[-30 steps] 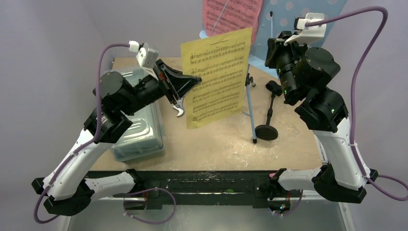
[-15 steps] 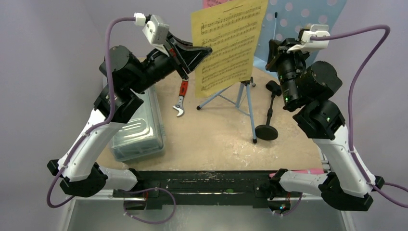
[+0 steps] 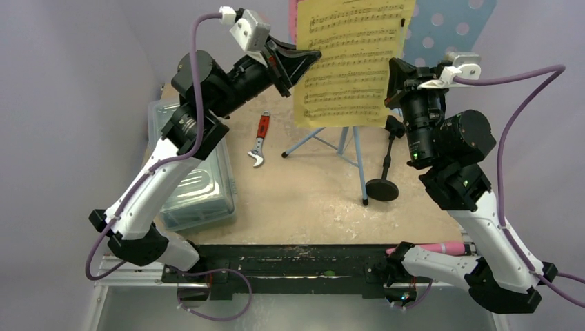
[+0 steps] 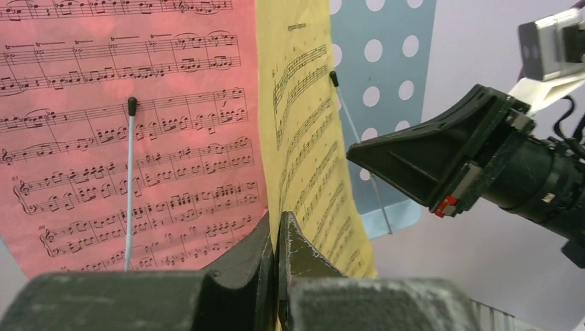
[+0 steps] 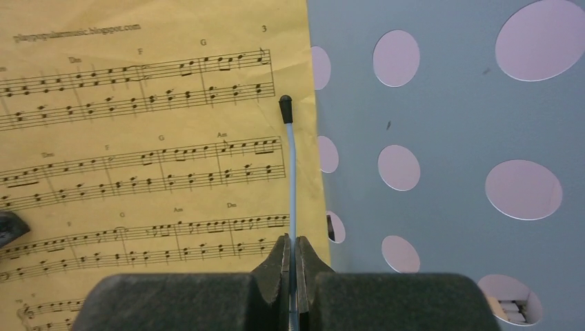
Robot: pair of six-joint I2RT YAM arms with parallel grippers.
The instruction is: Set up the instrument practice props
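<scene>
Yellow page hung upright above the table, its left edge pinched in the closed fingers of the left gripper. Just behind it, a pink page lay against the blue stand. The right gripper was clamped on the stand's thin retainer wire at the yellow page's right edge. Below, the mic stand stood beside the tripod, with a wrench and a box to the left.
</scene>
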